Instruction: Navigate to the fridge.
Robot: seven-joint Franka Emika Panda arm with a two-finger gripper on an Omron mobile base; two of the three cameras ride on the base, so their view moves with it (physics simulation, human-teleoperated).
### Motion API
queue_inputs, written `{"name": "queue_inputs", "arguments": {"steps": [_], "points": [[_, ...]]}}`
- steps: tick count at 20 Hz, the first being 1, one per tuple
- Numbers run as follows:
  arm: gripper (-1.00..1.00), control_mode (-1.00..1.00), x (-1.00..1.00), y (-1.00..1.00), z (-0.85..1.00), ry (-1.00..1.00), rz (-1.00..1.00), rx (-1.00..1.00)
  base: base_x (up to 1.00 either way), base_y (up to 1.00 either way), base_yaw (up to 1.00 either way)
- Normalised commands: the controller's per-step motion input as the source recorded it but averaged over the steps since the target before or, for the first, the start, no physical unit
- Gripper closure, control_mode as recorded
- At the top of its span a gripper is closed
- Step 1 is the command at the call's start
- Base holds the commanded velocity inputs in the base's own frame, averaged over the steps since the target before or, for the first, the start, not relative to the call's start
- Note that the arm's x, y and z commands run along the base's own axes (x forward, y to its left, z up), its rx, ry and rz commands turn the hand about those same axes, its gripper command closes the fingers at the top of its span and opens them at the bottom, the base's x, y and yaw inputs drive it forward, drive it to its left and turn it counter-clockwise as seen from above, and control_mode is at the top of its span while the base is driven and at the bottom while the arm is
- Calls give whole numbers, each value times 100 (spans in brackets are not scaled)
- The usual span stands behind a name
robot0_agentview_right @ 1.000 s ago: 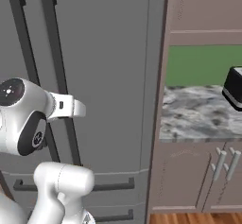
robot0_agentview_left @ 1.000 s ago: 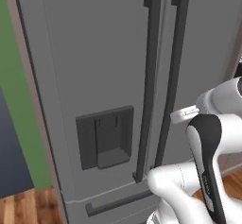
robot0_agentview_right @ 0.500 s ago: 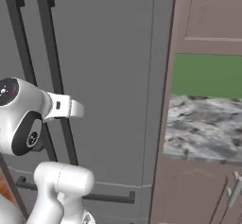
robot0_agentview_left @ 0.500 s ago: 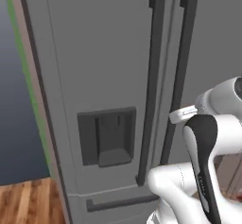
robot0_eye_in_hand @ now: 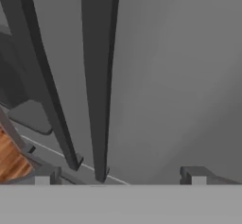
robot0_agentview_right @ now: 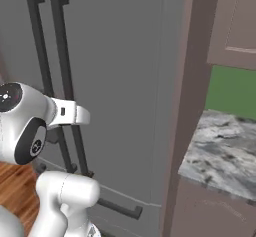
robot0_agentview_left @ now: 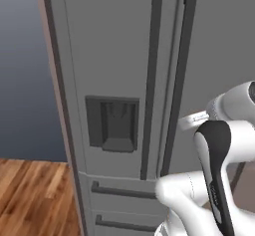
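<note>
Straight ahead of the 2 small dark fingers [robot0_eye_in_hand: 120, 176], which rise well apart at the bottom of the hand view with nothing between them, stands the tall grey two-door fridge [robot0_eye_in_hand: 179, 76], its front taking up nearly all that lies beyond the tips. Its 2 long dark bar handles [robot0_eye_in_hand: 98, 76] run upright, side by side at the seam of the doors, and from the hand they sit ahead and a little to the left of the midpoint between the fingers. My judgement is that the base is already close and turned noticeably to the left of square to the doors, so what remains is a turn to the right to straighten up. From the left base view come the dark recessed dispenser panel [robot0_agentview_left: 112, 123] on the left door, the bottom drawer's horizontal dark handle [robot0_agentview_left: 122, 190] below it, the wood plank floor [robot0_agentview_left: 35, 195] and a blue-grey wall [robot0_agentview_left: 22, 65] left of the appliance. On the other side, the right base view adds a brown side panel [robot0_agentview_right: 187, 106] just beside the fridge's right edge, a speckled grey stone surface [robot0_agentview_right: 225, 153] and a green wall patch [robot0_agentview_right: 232, 91] above it.
</note>
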Motion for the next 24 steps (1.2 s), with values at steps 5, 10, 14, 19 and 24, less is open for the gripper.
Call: {"name": "queue_inputs", "arguments": {"steps": [5,10,14,19,24], "points": [[-100,100,0,0,0,0,0,0,100,-12,19],[-100,100,0,0,0,0,0,0,91,44,-53],[-100,100,0,0,0,0,0,0,73,60,-70],[-100,100,0,0,0,0,0,0,100,66,-43],[-100,100,0,0,0,0,0,0,100,33,-9]]}}
